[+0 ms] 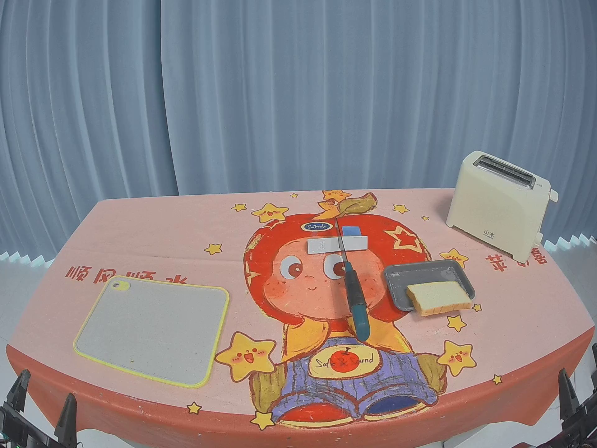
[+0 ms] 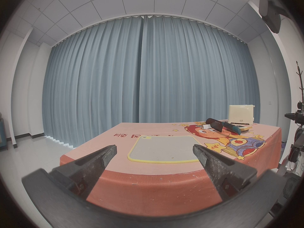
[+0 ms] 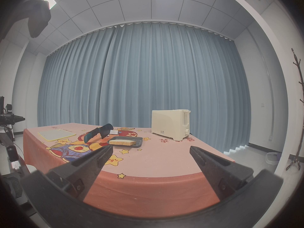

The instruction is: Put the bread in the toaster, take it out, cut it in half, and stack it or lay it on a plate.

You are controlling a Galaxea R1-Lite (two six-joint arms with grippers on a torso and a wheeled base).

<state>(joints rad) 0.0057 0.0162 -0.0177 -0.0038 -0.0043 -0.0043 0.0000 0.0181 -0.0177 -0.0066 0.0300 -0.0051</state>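
The bread point(image 1: 439, 298) lies on the tray point(image 1: 403, 278) near the toaster point(image 1: 494, 206).

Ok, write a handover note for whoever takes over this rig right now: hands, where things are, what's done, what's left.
Hands: left hand and right hand are both open and empty, low off the near edge of the table.
Things: the bread lies on the grey tray, right of centre, overhanging its near rim. The toaster is at the far right. The knife is in the centre, handle toward the robot. The cutting board is on the left.
Done: nothing yet.
Left: toast the bread, take it out, halve it, plate it.
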